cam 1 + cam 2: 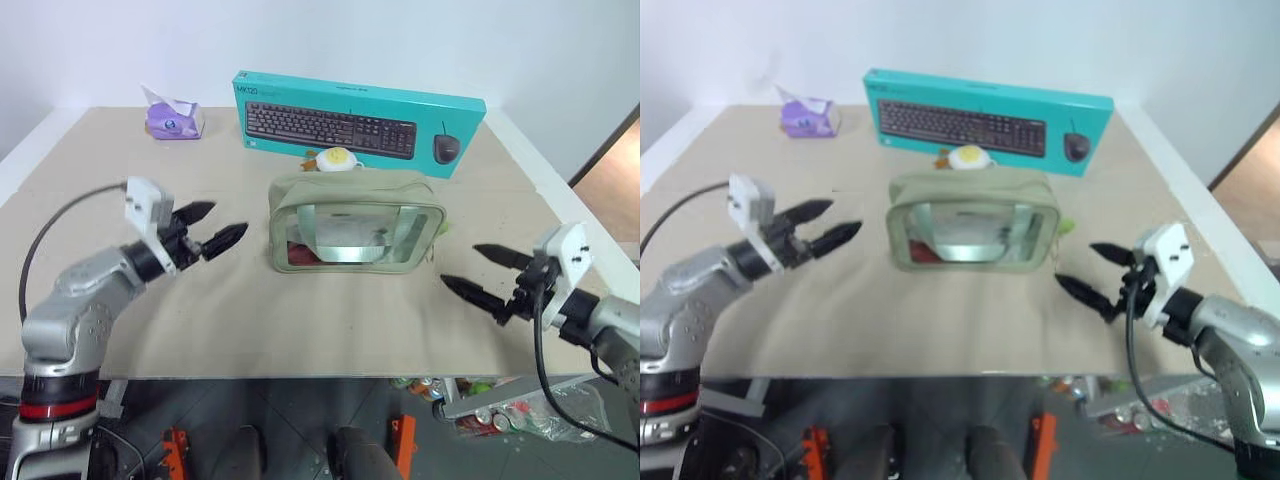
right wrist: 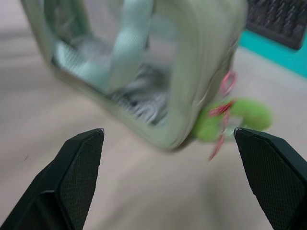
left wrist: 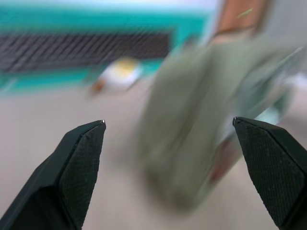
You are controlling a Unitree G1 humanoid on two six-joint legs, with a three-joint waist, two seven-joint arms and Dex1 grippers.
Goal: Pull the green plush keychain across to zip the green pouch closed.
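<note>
A wide beige table (image 1: 300, 320) fills the scene, set against a white wall, with a white ledge along its sides and dark floor below its near edge. Taking the green pouch (image 1: 355, 232) as the landmark: it stands upright near the middle of the table, its clear window facing the robot, a pale strap across the window and some red and white contents inside.

Behind the pouch, against the wall, stands a long teal keyboard box (image 1: 358, 122). Between box and pouch, just behind the pouch's top edge, lies a white-and-yellow fried-egg plush (image 1: 337, 160). Far behind the pouch to its left sits a small purple tissue pack (image 1: 174, 118).

The left gripper (image 1: 208, 229) hangs to the left of the pouch, apart from it, its two black fingers spread and empty, pointing toward the pouch's left end. The right gripper (image 1: 478, 270) hangs to the right of the pouch and nearer the table's front edge, also spread wide and holding nothing, aimed back at the pouch's right end.

The green plush keychain (image 2: 232, 120) hangs at the pouch's right end, beside the lower corner. In the head views it is only a small lime fleck at that end; the right wrist view shows it plainly, fuzzy, with pinkish-red loops tying it to the pouch, lying ahead of the open fingers and touched by neither. The left wrist view, blurred, shows the pouch's opposite end between its own parted fingers (image 3: 79, 167).
</note>
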